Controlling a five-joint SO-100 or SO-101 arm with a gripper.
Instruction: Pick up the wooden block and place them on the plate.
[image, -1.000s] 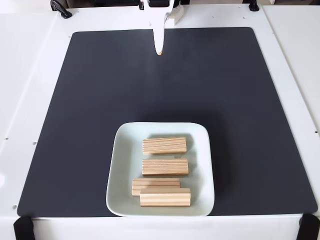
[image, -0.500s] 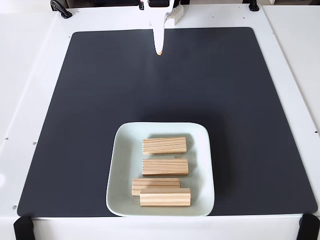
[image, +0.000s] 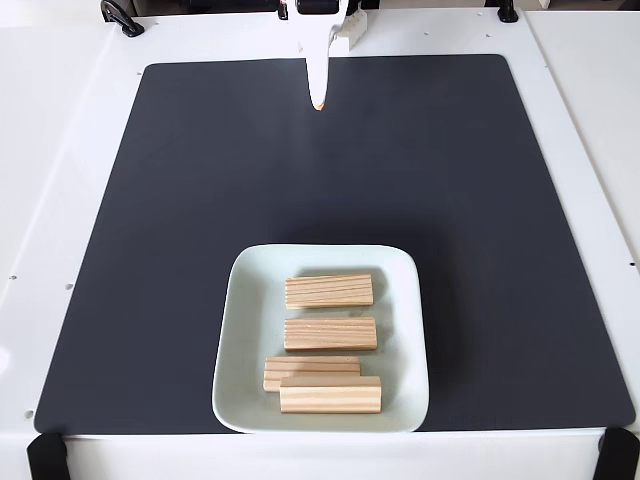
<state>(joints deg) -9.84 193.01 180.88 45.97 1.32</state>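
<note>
Several wooden blocks lie side by side on the pale mint plate (image: 238, 330) near the front of the fixed view. The farthest block (image: 329, 291) and the one in front of it (image: 330, 334) lie apart. The nearest block (image: 331, 395) rests partly over its neighbour (image: 310, 365). My white gripper (image: 318, 102) hangs at the far edge of the mat, well away from the plate. Its fingers look pressed together, with nothing between them.
A black mat (image: 180, 200) covers most of the white table (image: 60, 150). Black clamps sit at the front corners (image: 45, 455) (image: 618, 452). Bare mat stretches between the gripper and the plate.
</note>
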